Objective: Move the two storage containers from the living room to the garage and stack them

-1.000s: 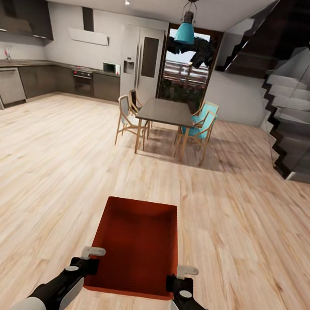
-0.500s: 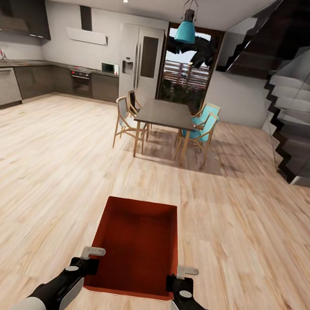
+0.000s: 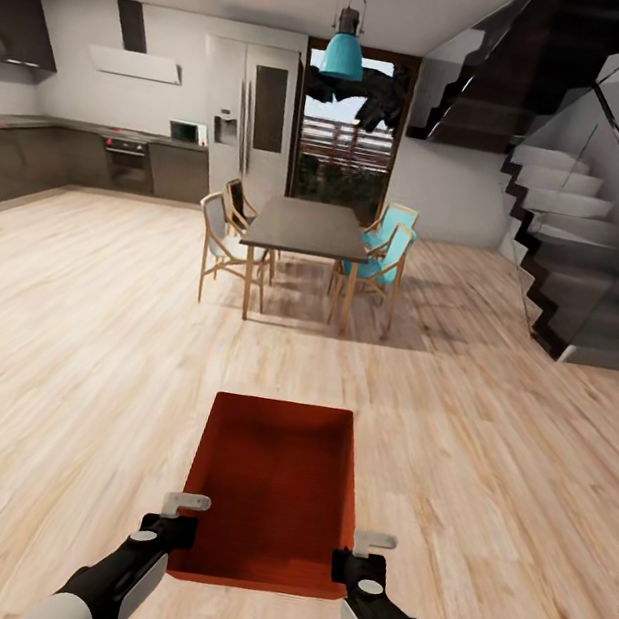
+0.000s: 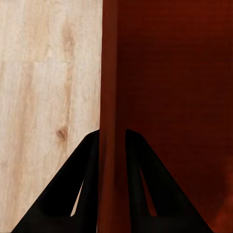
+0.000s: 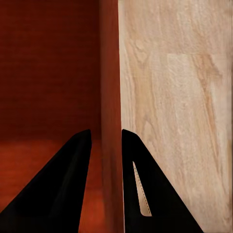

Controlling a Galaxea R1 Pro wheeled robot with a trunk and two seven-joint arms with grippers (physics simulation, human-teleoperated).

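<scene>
Storage container (image 3: 272,491), orange-red and lidless, rides in front of me between both arms as I cross the light wood-plank floor (image 3: 90,342) of an open kitchen-and-dining space. From my head camera, the whole scene has slid leftward and the dining table (image 3: 307,227) and chairs sit lower and nearer than a second ago, so it is my base and camera that have moved, not the furniture; the bin sits at the same spot between my hands as before. I judge this to be the carrying leg of the job, with the garage not yet in sight. My left gripper (image 3: 177,520) pinches the bin's left wall near its close corner, my right gripper (image 3: 360,554) the right wall opposite. The staircase (image 3: 573,255) rises to the right. The bin's inside is bare: nothing lies on its flat bottom.

Through my left wrist camera, the two dark fingers (image 4: 80,189) straddle the red wall (image 4: 109,97), one outside over the planks, one inside, closed onto it.

Through my right wrist camera, the same: fingers (image 5: 58,194) clamp the wall (image 5: 110,97), bin interior on one side, wood floor on the other.
</scene>
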